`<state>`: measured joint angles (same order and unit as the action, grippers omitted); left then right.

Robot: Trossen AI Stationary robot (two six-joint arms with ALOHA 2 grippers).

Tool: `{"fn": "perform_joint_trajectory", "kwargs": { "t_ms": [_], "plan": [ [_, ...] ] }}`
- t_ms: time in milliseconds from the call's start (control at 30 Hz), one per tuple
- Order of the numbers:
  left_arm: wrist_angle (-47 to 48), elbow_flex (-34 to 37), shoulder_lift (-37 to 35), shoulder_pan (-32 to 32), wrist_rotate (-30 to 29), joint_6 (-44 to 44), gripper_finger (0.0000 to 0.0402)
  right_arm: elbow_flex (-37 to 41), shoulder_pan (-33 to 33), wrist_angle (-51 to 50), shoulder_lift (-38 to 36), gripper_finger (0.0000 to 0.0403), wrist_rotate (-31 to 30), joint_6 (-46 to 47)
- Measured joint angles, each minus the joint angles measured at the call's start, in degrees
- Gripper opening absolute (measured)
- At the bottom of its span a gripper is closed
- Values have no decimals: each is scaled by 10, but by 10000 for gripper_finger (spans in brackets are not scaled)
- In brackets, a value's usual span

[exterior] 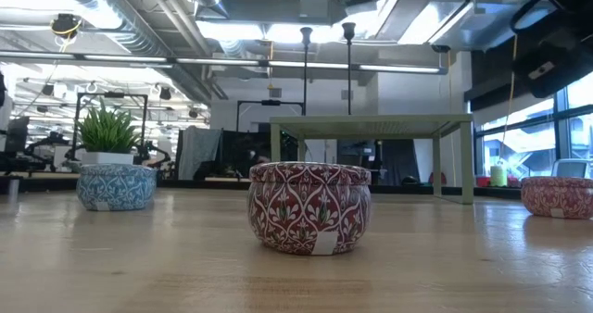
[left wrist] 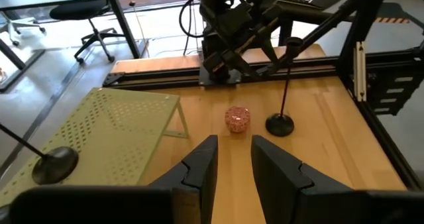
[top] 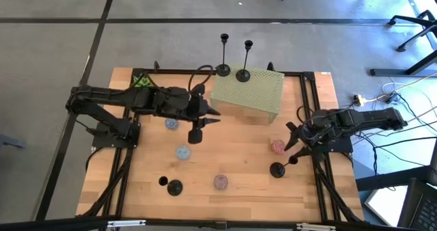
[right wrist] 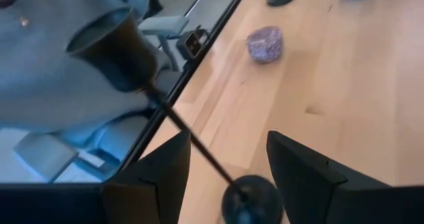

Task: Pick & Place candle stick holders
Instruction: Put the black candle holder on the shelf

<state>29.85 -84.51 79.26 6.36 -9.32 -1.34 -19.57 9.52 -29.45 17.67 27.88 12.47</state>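
Both tools gape empty: right tool [right wrist: 228, 168] straddles a candle stick holder [right wrist: 199, 154], left tool [left wrist: 232, 161] hovers.

You've got 2 matte black jointed arms; left gripper [left wrist: 232, 168] and right gripper [right wrist: 228, 177] each show 2 thick, angular, wedge-shaped dark fingers, black cables looping along the left arm

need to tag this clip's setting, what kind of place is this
Most likely a robotics lab in an open-plan office or workshop: a framed wooden table with two mounted arms, exposed ceiling ducts and strip lights, and office chairs on a grey floor.
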Motion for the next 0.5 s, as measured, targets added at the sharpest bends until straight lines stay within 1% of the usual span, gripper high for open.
{"fn": "perform_joint_trajectory", "kwargs": {
  "t_ms": [267,400,500],
  "plan": [
    [0,0,0,11,0,1,88,0,53,11,3,203,-1,-27],
    [0,0,0,15,0,1,88,11,76,78,23,203,-2,-39],
    [0,0,0,15,0,1,88,22,93,130,53,203,-2,-39]
  ]
}}
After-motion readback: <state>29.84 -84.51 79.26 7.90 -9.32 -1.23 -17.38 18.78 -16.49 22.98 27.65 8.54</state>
